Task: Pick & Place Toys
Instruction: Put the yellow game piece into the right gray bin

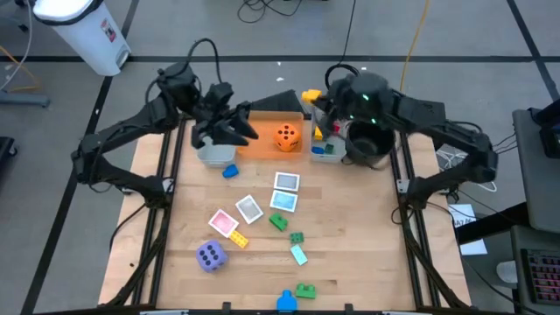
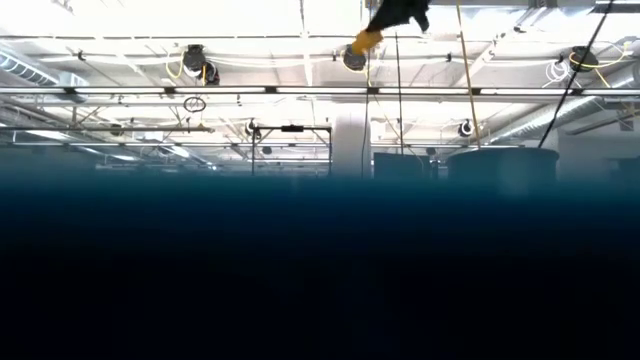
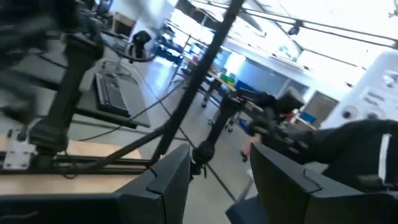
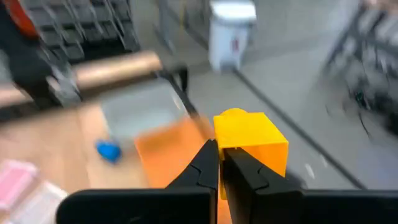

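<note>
**High view: yellow brick held above the orange bin**

The right gripper was seen with its fingers closed tight on a yellow brick, raised over the far edge of the orange bin. An orange die lay in that bin. The left gripper was held partly open and empty over the grey bin. A purple die and picture cards were left on the desk.

Colours noted: yellow brick at the right gripper's dark fingers. Orange die with dark pips on the orange bin; purple die — dark pips too. Grey bin, black bowl. Loose bricks blue and green; one card pink.
</note>
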